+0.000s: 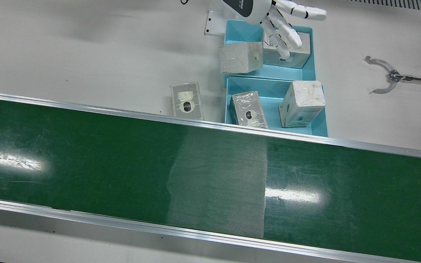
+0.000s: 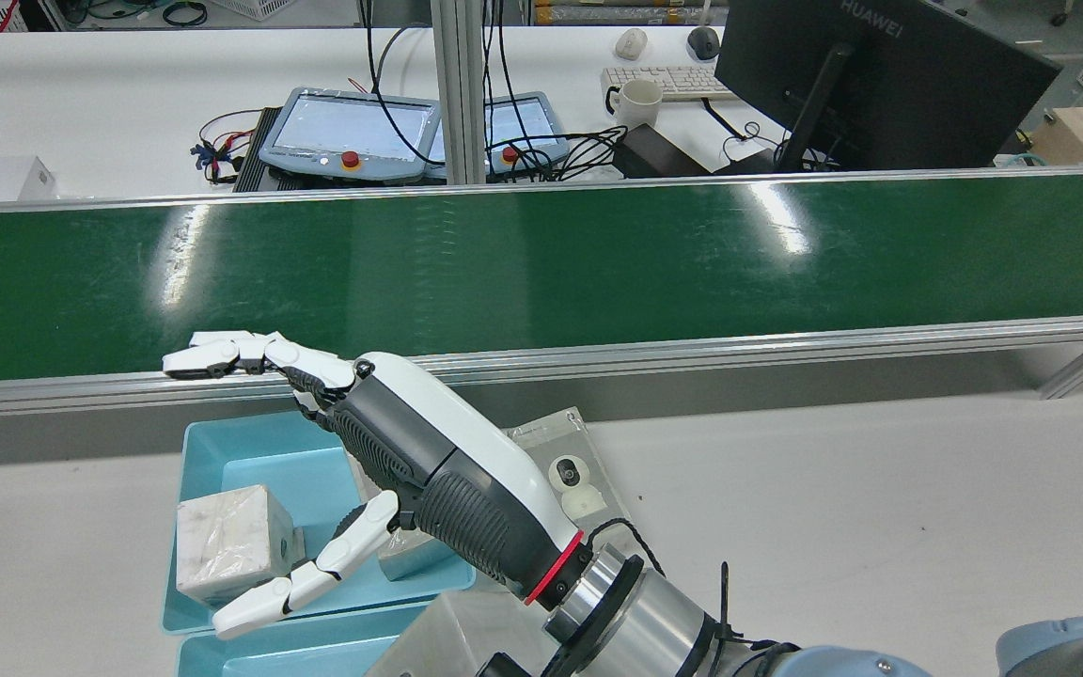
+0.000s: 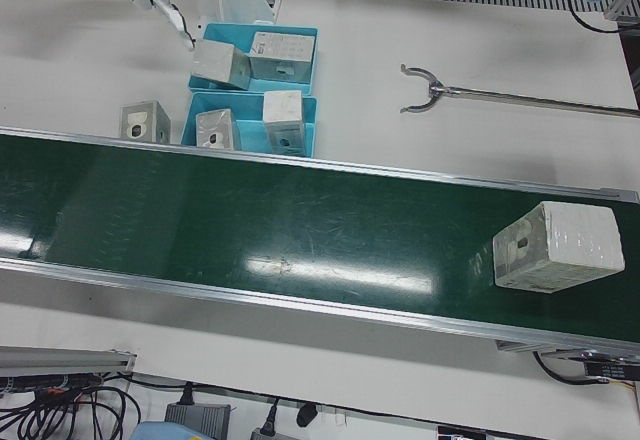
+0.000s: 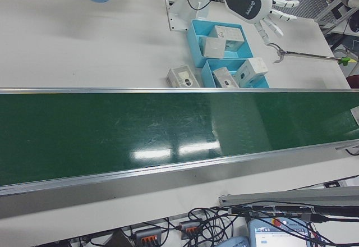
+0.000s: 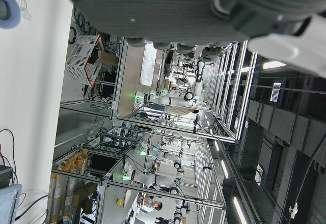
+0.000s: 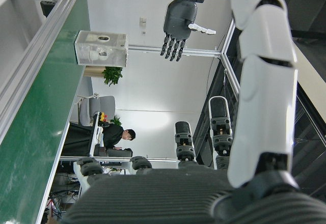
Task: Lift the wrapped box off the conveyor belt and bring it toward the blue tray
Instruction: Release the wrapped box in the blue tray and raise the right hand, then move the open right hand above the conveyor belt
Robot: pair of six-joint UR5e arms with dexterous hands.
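The wrapped box (image 3: 555,245) rides on the green conveyor belt (image 3: 300,230), far out on my left side, and shows small in the right hand view (image 6: 101,48). My right hand (image 1: 276,22) hovers open over the far blue tray (image 1: 243,33), fingers spread above a wrapped box (image 1: 300,51) lying in it, holding nothing; from the rear (image 2: 391,461) it hangs above the trays. My left hand (image 6: 178,25) is seen only in the right hand view, raised in the air beyond the belt's box, fingers straight and empty.
A second blue tray (image 1: 272,96) near the belt holds two wrapped boxes. One box (image 1: 240,57) overhangs the far tray's rim and another (image 1: 186,100) lies on the table beside the trays. A grabber tool (image 1: 382,75) rests on the table.
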